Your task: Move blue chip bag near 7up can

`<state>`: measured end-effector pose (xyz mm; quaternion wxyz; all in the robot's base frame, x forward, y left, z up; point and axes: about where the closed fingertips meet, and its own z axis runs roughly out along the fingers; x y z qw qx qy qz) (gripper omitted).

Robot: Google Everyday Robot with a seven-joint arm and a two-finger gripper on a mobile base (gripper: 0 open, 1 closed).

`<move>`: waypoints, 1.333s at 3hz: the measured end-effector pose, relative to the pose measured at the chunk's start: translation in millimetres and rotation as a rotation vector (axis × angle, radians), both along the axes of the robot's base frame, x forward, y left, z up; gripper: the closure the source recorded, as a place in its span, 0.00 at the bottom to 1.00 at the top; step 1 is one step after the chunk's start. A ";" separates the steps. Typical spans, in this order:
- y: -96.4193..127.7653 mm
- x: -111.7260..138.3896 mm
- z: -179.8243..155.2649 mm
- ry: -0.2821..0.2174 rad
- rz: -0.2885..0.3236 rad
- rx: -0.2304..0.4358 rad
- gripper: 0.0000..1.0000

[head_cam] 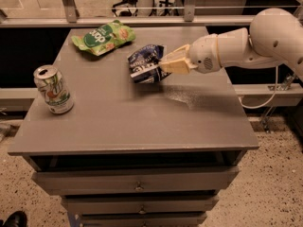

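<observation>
The blue chip bag is dark navy with white lettering and hangs crumpled just above the middle of the grey table top. My gripper reaches in from the right on a white arm and is shut on the bag's right edge. The 7up can, silver-white with green and red markings, stands upright near the table's left edge, well to the left of the bag and a little nearer the front.
A green snack bag lies at the back left of the table. The table is a drawer cabinet with several drawers below. A rail runs behind it. A cable hangs at the right.
</observation>
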<state>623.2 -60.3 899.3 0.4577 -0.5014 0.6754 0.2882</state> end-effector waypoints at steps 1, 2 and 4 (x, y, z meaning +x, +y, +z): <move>38.2 -17.2 -0.4 -0.003 0.079 0.041 1.00; 78.8 -45.8 -2.2 -0.001 0.163 0.066 1.00; 154.5 -93.9 -14.8 0.031 0.299 0.048 0.53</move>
